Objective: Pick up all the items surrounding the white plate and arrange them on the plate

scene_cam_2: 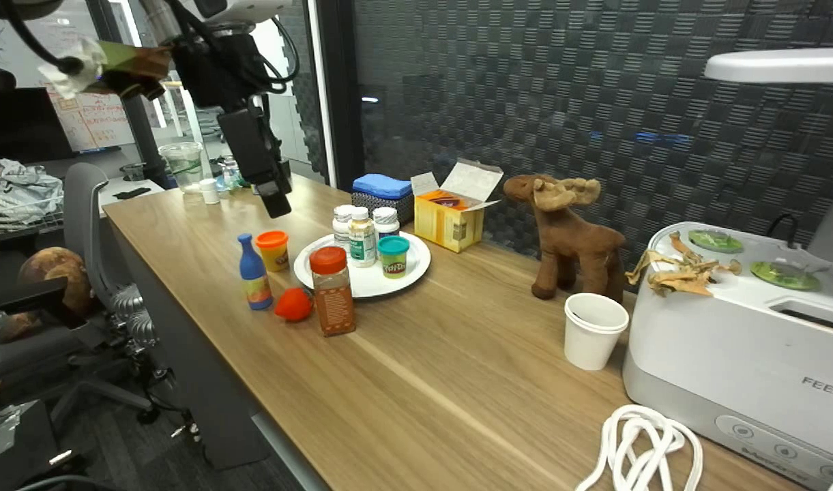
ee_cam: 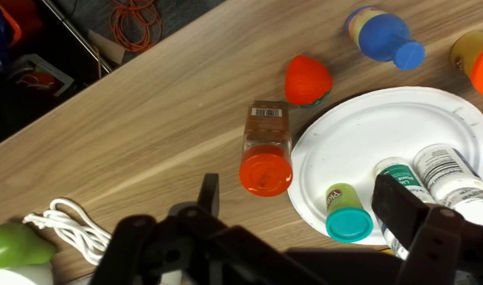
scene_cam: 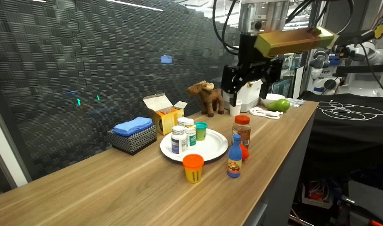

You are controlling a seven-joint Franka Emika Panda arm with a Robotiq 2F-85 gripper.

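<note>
The white plate (scene_cam: 215, 145) holds three white pill bottles (scene_cam_2: 362, 240) and a green tub with a teal lid (ee_cam: 349, 223). Beside the plate stand a spice jar with a red lid (ee_cam: 266, 170), a blue bottle (scene_cam: 234, 158) and a yellow tub with an orange lid (scene_cam: 193, 171). A red strawberry (scene_cam_2: 294, 305) lies between the jar and the blue bottle; in an exterior view it is partly hidden behind the bottle. My gripper (scene_cam: 248, 99) is open and empty, high above the table. In the wrist view its fingers (ee_cam: 298, 186) are wide apart, with jar and teal-lidded tub beyond them.
An open yellow box (scene_cam_2: 450, 221), a black box with a blue cloth (scene_cam: 133, 126) and a brown toy moose (scene_cam_2: 573, 235) stand along the wall. Paper cups (scene_cam_2: 595, 331), a white cord (scene_cam: 266, 113), a white appliance (scene_cam_2: 730, 348) and a green pear (ee_cam: 17, 245) are farther along.
</note>
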